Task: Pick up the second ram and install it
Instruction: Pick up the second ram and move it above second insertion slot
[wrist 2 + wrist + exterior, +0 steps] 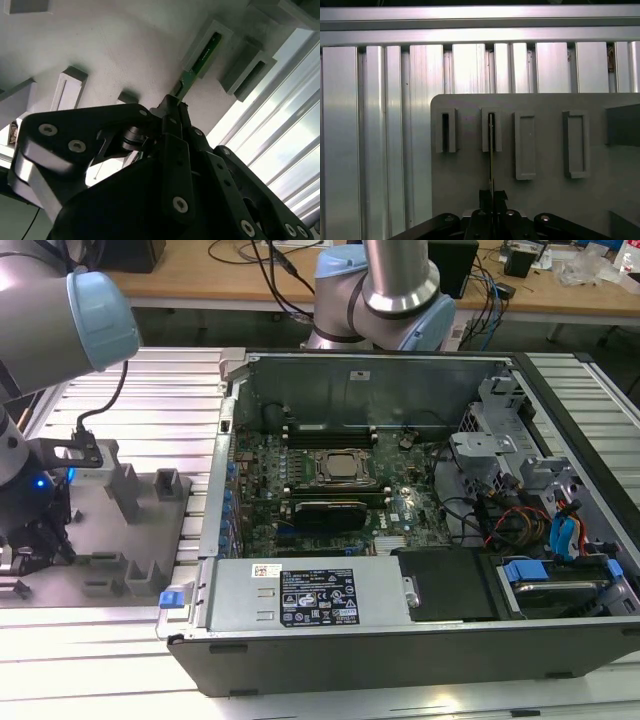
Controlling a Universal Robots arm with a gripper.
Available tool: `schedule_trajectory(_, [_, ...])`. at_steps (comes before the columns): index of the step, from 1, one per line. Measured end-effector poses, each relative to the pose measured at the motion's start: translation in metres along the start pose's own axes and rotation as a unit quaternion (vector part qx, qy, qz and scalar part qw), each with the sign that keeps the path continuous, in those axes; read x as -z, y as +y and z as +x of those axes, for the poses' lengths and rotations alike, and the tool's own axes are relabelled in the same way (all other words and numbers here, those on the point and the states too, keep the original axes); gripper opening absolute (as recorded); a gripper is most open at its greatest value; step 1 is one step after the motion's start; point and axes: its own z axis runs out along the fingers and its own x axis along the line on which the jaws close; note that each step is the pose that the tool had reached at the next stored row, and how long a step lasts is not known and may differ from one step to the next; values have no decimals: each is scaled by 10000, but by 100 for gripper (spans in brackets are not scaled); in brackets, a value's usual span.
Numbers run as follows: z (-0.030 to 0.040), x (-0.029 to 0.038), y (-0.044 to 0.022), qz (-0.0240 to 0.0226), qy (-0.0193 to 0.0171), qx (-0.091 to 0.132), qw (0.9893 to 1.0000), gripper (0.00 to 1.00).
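Note:
The second ram [200, 60] is a thin green stick, seen edge-on in the first wrist view [491, 150]. Its far end sits in a slot of a grey holder block [491, 131], second in the row of blocks. My gripper [492, 196] is shut on the stick's near end, its dark fingers [172, 112] pressed together around it. In the exterior view the gripper [42, 538] hangs low over the grey holder plate [120, 540] at the exterior view's left. The open computer case [400, 490] with its motherboard and CPU socket [343, 468] lies to the exterior view's right of the plate.
Several grey holder blocks [125, 485] stand up from the plate around the gripper. Ribbed aluminium table [370, 140] surrounds the plate. The case's metal side wall [222, 470] stands between plate and motherboard. A second arm's base [385, 290] rises behind the case. Cables and drive bays [540, 520] fill the case's far side.

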Motion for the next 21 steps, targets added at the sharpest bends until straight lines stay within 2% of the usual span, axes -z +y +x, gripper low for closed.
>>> schedule_trajectory(7, [-1,3,0,2,-1,1,10000,13])
schedule_trajectory(19, [-7,152,6,0,0,1,10000,13])
schedule_trajectory(21, [-12,196,9,0,0,1,10000,13])
